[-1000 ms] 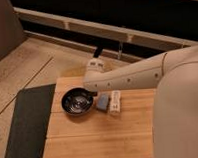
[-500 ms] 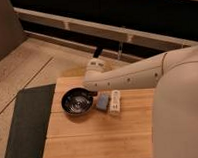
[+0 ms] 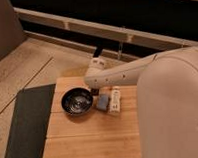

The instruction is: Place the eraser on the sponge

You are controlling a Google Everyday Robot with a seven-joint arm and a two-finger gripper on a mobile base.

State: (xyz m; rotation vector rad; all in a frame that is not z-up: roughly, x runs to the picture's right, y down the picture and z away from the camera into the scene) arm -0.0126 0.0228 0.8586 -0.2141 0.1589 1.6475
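Gripper (image 3: 95, 88) near blue-grey sponge (image 3: 102, 101), black bowl (image 3: 77, 101)

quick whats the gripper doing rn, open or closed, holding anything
Gripper: cannot be told. It sits low over the wooden table, just behind the sponge and beside the black bowl.

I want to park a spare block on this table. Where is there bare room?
The wide wooden stretch of the table in front of the black bowl, sponge and eraser, down to the near edge, is bare. It is crowded along the far strip, where those three sit side by side and the end effector is by the sponge's far end.
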